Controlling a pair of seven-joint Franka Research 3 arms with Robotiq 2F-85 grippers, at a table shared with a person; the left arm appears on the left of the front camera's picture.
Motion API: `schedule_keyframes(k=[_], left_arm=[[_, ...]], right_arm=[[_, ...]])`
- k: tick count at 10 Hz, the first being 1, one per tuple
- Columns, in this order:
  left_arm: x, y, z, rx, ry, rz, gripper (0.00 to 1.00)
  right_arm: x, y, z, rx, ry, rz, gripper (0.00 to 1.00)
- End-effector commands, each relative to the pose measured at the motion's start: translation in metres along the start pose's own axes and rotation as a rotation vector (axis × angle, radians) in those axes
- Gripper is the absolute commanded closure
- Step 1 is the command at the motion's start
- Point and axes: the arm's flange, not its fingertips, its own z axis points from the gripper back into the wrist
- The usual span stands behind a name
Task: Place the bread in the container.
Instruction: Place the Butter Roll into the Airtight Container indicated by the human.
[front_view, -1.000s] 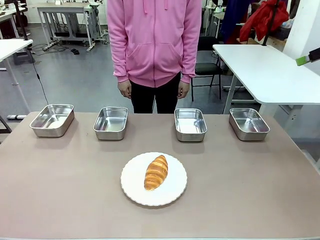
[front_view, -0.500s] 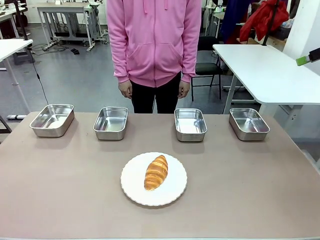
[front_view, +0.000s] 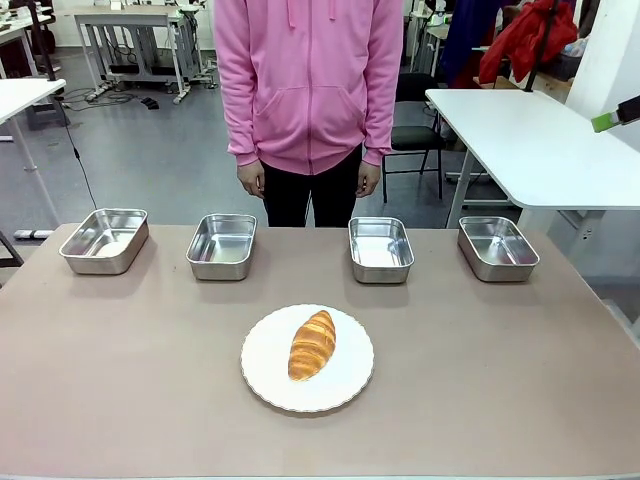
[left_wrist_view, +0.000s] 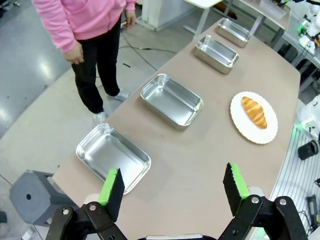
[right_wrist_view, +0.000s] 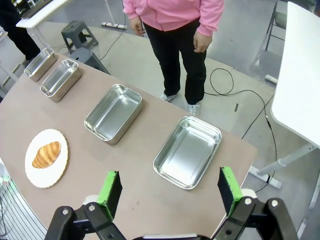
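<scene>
**Operator:** Now, where does the bread lie relative to the grippers?

**Manual:** The golden-brown, ridged, oval bread (front_view: 312, 345) rests on the round white scalloped plate (front_view: 262, 366), at the near middle of the brown table (front_view: 480, 400). You see it ahead and to the right of the left gripper (left_wrist_view: 173, 186), and low to the left of the right gripper (right_wrist_view: 169, 192). Both grippers hang high, well apart from the bread, fingers spread wide and holding nothing. Judge neither arm clearly nearer.

**Operator:** Which way does it point?

**Manual:** Its long axis runs near-to-far, the far tip leaning toward the robot's right. You will likely need to close across the short axis.

**Operator:** And the containers?

**Manual:** Four shiny rectangular stainless-steel pans stand in a row beyond the plate: outer-left pan (front_view: 104, 240), inner-left pan (front_view: 222, 245), inner-right pan (front_view: 381, 248), outer-right pan (front_view: 497, 247). All four are empty. The two inner pans lie nearest the plate. The task does not say which pan to use, so confirm the target first.
</scene>
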Motion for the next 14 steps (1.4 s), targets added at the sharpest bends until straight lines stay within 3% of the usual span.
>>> schedule_keyframes(k=[1,14], left_arm=[[0.0001,-0.0012,0.0016,-0.001,-0.005,-0.013,0.00],[0.0001,-0.0012,0.0016,-0.001,-0.005,-0.013,0.00]], right_arm=[[0.0008,0.0005,0.0003,0.007,-0.010,-0.005,0.00],[0.0008,0.0005,0.0003,0.007,-0.010,-0.005,0.00]])
